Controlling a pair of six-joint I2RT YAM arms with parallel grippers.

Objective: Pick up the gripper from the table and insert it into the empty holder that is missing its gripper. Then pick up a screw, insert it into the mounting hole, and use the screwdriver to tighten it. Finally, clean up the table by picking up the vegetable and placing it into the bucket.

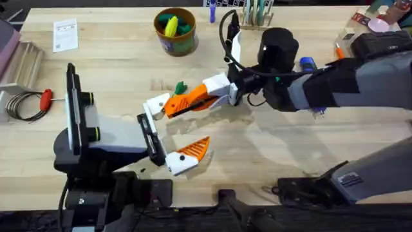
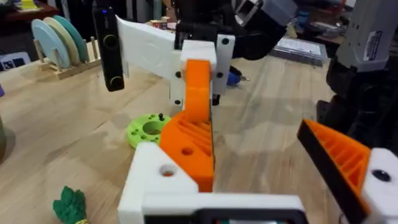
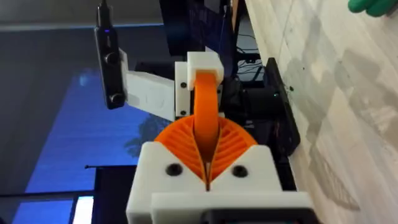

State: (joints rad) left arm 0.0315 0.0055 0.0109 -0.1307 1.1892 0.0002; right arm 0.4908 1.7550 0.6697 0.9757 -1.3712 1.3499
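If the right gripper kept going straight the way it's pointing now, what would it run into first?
The right gripper points across the table toward the left arm and holds the orange gripper. Straight ahead, it would probably first meet the left gripper's white holder, apparently already touching it, though depth is unclear.

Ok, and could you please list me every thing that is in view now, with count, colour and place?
bucket: one, brown rim, far side of the table, toys inside
vegetable: one, dark green, on the table beside the right gripper
disc: one, lime green, on the table near the grippers
card: one, white, far left of the table
red tool: one, red handle, left edge of the table
screwdriver: one, blue, partly hidden behind the right arm
tip: one, orange, at the holder
holder: one, white, on the left gripper
left gripper: one, white and orange, open
right gripper: one, white and orange, shut on the tip
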